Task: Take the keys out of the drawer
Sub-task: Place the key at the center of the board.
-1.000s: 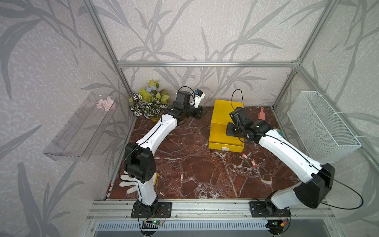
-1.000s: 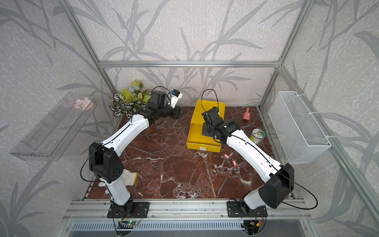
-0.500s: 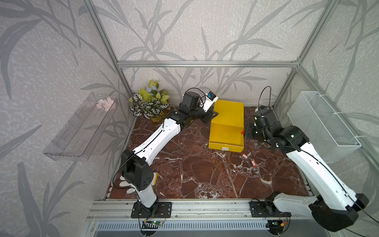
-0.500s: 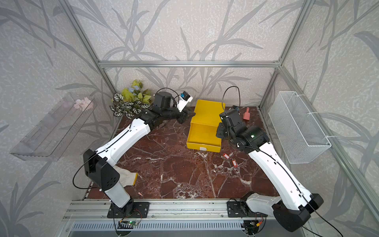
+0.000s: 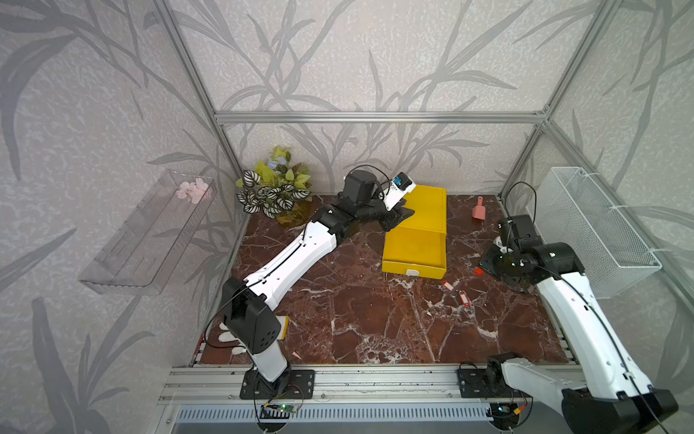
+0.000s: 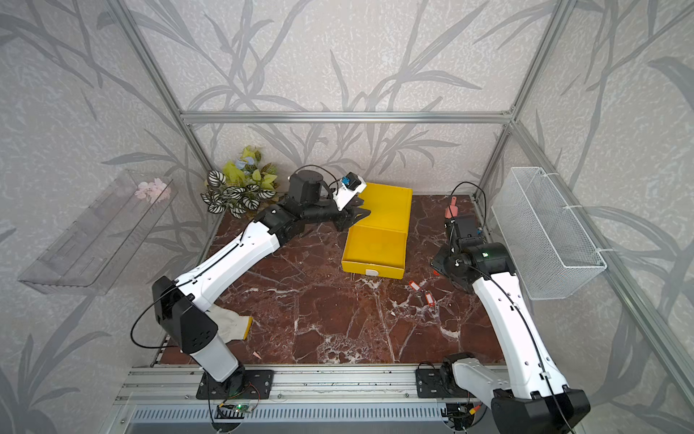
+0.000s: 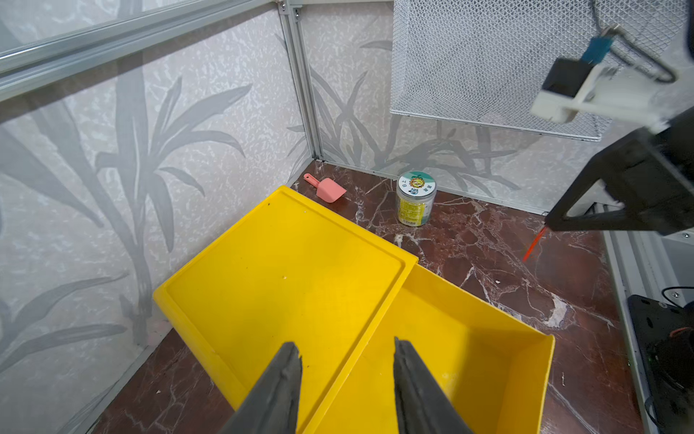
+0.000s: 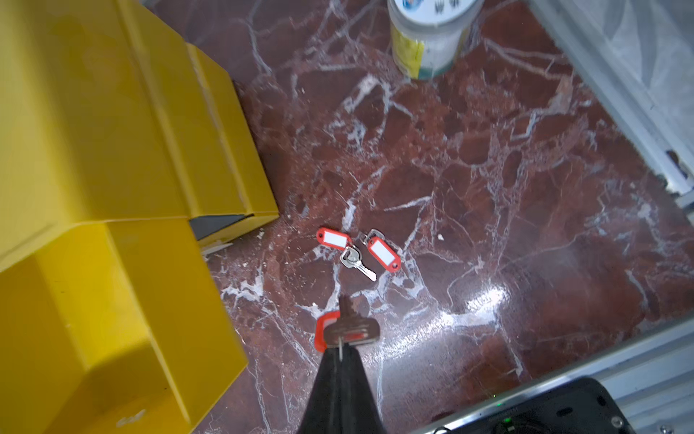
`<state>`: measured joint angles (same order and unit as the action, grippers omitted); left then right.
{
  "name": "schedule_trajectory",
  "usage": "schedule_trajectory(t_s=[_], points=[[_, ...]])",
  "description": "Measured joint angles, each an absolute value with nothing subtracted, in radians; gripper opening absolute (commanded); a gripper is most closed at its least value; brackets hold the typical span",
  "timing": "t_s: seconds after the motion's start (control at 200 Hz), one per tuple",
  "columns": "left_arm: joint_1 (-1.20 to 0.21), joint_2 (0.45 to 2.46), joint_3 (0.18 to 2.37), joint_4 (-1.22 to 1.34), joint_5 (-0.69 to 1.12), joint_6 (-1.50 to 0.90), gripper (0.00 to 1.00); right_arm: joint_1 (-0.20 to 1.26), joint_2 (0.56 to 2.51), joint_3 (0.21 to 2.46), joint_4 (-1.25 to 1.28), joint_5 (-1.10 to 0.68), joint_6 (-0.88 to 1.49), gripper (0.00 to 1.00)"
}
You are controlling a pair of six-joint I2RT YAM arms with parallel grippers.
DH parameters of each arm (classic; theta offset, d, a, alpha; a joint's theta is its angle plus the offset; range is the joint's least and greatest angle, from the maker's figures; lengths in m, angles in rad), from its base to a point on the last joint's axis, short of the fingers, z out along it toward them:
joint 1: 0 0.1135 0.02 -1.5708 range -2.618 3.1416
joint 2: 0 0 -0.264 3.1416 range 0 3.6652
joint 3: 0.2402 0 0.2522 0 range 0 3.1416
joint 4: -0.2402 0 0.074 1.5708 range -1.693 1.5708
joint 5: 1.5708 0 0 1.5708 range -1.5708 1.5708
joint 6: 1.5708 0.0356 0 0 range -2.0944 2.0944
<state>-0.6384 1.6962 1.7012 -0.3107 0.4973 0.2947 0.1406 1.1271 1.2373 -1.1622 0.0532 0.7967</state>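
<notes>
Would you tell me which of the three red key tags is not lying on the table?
The tag pinched in the shut right gripper; the other two tags lie side by side on the table beside the drawer.

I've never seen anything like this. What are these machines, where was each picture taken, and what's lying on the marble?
These are two robot arms, each ending in a two-fingered gripper. Two pictures look down from overhead; the two close-ups come from cameras on the arms' wrists. On the marble table stands a yellow box with its drawer pulled out, seemingly empty. Beside it lie keys with red tags. Also there: a pink scoop, a jar, a plant and a glove; a wire basket hangs on the wall. The left gripper is open and empty over the box. The right gripper is shut on another red key tag.
</notes>
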Motion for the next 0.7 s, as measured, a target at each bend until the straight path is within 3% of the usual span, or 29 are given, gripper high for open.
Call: schedule_trajectory(t_s=[0.275,0.7], points=[[-0.669,1.713,1.736,-0.397,0.509,0.400,0.44,0.036,1.199,1.027,-1.058,-0.108,0.801,0.00],[-0.681,1.713,1.730,-0.408,0.514,0.411,0.44,-0.008,1.411,0.984,-0.955,-0.237,0.762,0.00]])
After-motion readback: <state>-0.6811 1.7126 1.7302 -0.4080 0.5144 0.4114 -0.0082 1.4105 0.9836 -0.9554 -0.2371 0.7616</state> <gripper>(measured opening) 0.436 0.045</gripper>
